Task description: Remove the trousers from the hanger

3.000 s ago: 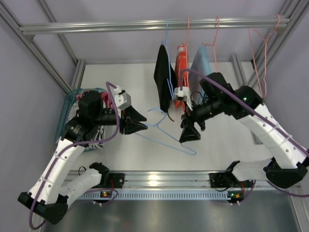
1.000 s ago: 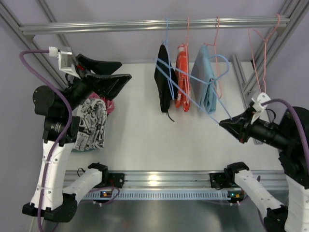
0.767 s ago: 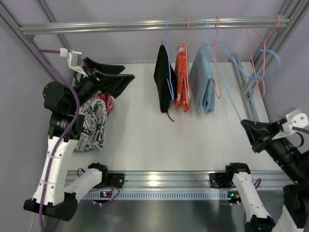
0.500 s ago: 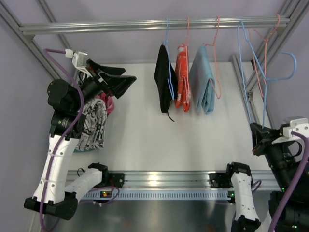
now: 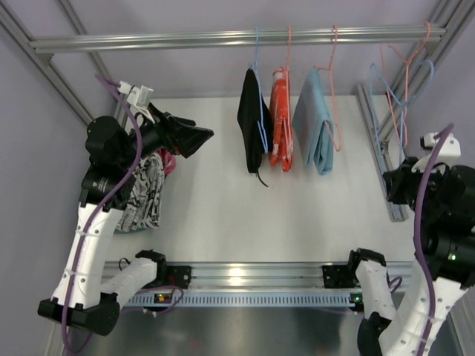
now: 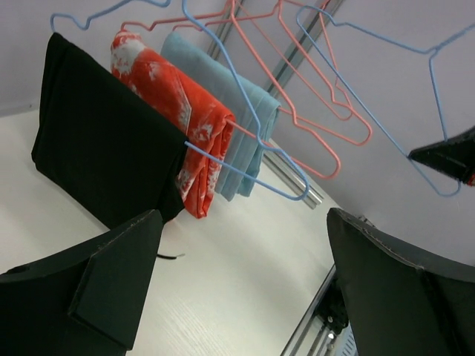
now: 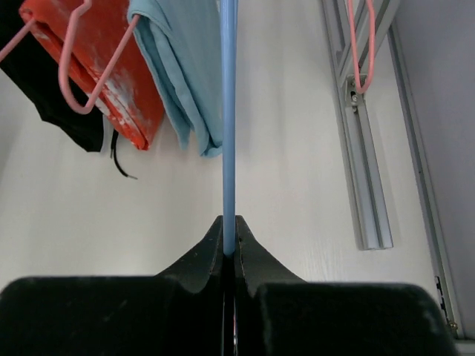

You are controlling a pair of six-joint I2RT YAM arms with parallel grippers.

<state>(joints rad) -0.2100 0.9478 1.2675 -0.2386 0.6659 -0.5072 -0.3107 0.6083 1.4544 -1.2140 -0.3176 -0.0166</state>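
Claws: right claw (image 7: pixel 228 236) pinched shut on thin blue wire hanger (image 7: pixel 228 111); left claw (image 6: pixel 241 222) spread wide, empty, near black-printed white trousers (image 5: pixel 145 185) in teal basket.

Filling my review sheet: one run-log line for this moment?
left gripper open, empty | right gripper shut on blue hanger | trousers piled at left | three garments on rail

L gripper (image 5: pixel 202 129) is hovering w/ jaws spread wide at the L side, above two trouser pairs lying in a teal basket: white black-print pair (image 5: pixel 145 194) and, touching it, pink pair (image 5: pixel 168 159). R gripper (image 5: pixel 391 179) is sitting far R, apparently pinching the blue hanger (image 5: pixel 379 111); hard to tell here. Black garment (image 5: pixel 251 122), orange garment (image 5: pixel 280 130) and lt-blue garment (image 5: pixel 312 122) are hanging from the rail (image 5: pixel 185 38).
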